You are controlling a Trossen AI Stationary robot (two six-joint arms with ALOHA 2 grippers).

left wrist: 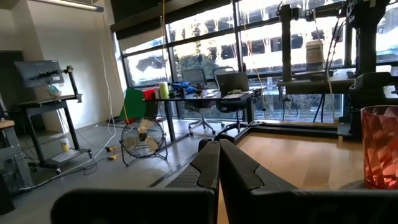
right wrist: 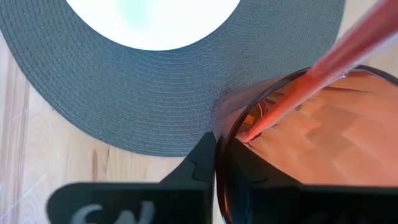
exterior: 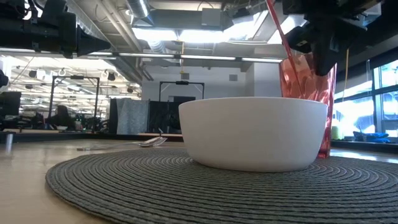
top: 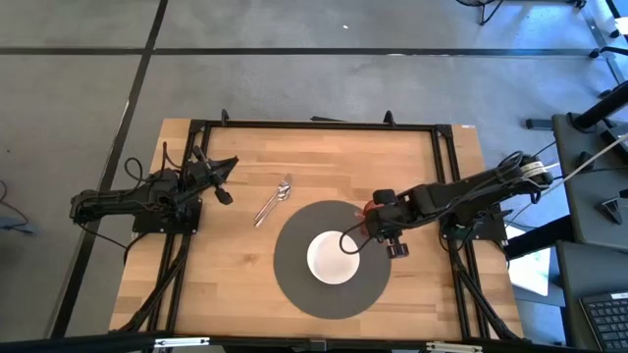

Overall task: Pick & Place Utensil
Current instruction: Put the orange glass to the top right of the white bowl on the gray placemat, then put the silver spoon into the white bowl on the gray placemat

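Observation:
A metal spoon (top: 275, 199) lies flat on the wood left of the round grey placemat (top: 294, 284); the low view shows the spoon (exterior: 152, 142) far off. A white bowl (top: 334, 257) stands on the placemat. At the mat's right far edge stands a red see-through cup (top: 371, 208) with a red straw (exterior: 277, 28) leaning in it. My right gripper (right wrist: 217, 146) is over the cup, shut on its rim. My left gripper (top: 225, 194) waits shut near the table's left side, touching nothing. My right gripper holds the red cup by its rim (right wrist: 219, 134), one finger inside the cup and one outside, the wall pinched between them. The fingers come from above, pointing down. The cup (exterior: 308, 93) stands upright behind the bowl; whether its base is off the surface, I cannot tell.
The bowl (exterior: 252, 134) sits close beside the cup, toward the table's near left. Bare wood lies between the spoon and my left gripper (left wrist: 217, 149). A black frame (top: 314, 125) edges the table's far side.

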